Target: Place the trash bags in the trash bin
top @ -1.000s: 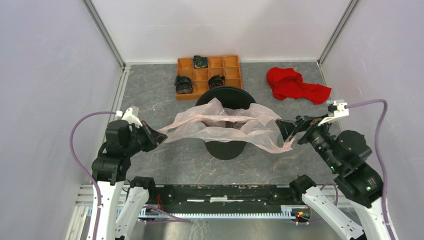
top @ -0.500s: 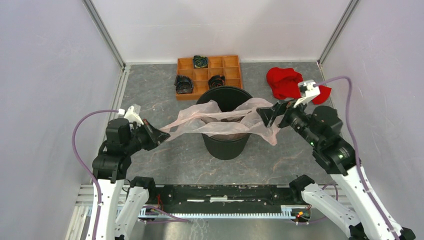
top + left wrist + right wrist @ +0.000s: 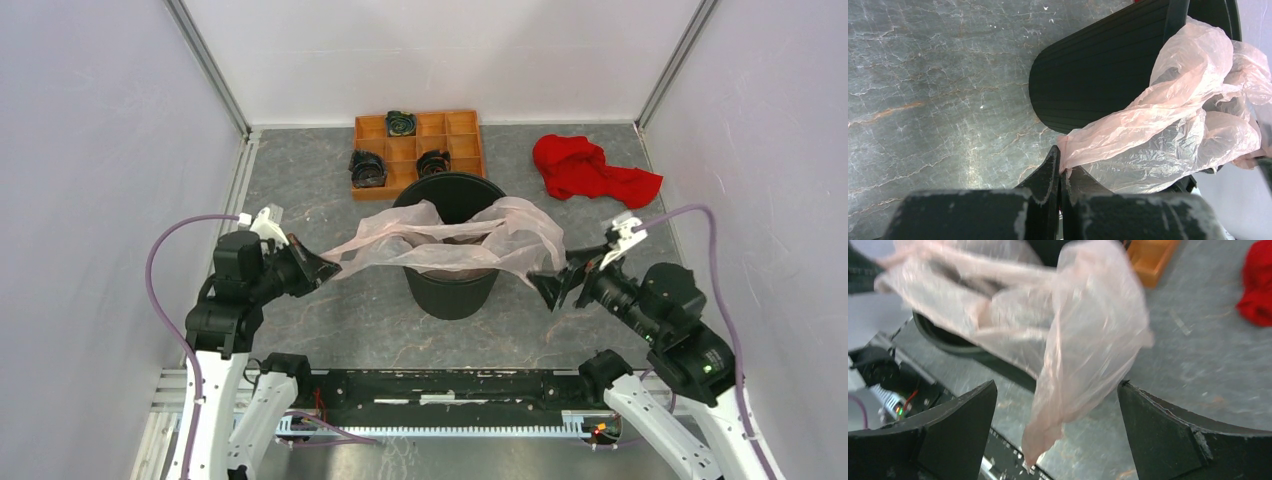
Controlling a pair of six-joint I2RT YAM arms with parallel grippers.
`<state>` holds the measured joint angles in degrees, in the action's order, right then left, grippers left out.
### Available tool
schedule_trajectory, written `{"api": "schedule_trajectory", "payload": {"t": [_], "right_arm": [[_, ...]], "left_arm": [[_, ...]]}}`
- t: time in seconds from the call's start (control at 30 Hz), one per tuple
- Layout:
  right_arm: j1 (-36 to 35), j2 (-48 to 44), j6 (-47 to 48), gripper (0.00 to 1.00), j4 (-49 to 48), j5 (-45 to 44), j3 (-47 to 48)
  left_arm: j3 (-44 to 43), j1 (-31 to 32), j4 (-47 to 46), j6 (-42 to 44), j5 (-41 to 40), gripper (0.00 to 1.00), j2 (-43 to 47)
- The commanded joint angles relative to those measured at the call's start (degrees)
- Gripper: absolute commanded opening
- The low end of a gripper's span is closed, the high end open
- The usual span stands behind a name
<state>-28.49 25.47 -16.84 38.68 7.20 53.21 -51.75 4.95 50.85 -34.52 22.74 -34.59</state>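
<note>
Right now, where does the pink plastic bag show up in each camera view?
Top view: the bag is at centre, draped over the bin's mouth, one end stretched to the left gripper.
Left wrist view: right half, rising from the shut left gripper.
Right wrist view: upper middle, blurred, hanging between the open right gripper's fingers.
Shared landmark: the black bin.

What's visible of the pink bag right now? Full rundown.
The bag is thin, translucent pale pink film, wrinkled, draped across the mouth of the black bin and spilling over both sides. Its left corner is stretched out and pinched in the shut left gripper. Its right end hangs loose in front of the open right gripper, not gripped.
</note>
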Motion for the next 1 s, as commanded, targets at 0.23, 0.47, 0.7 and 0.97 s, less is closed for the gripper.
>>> {"api": "schedule_trajectory", "payload": {"t": [0.23, 0.47, 0.7, 0.97], "right_arm": [[-0.1, -7.0, -13.6, 0.89, -12.0, -2.8, -15.3], [0.0, -8.7, -16.2, 0.26, -18.3, -1.4, -20.4], [-0.1, -7.2, -5.1, 0.00, 0.6, -6.3, -12.7], [0.0, -4.3, -4.8, 0.00, 12.8, -6.8, -12.0]], "left_arm": [[-3.8, 0.1, -0.2, -0.5, -0.2, 0.02, -1.7], [-6.5, 0.2, 3.8, 0.9, -1.7, 0.02, -1.1], [-7.0, 0.1, 8.9, 2.9, -6.0, 0.02, 1.0], [-3.0, 0.1, 10.2, 0.8, -5.5, 0.02, 4.2]]}}
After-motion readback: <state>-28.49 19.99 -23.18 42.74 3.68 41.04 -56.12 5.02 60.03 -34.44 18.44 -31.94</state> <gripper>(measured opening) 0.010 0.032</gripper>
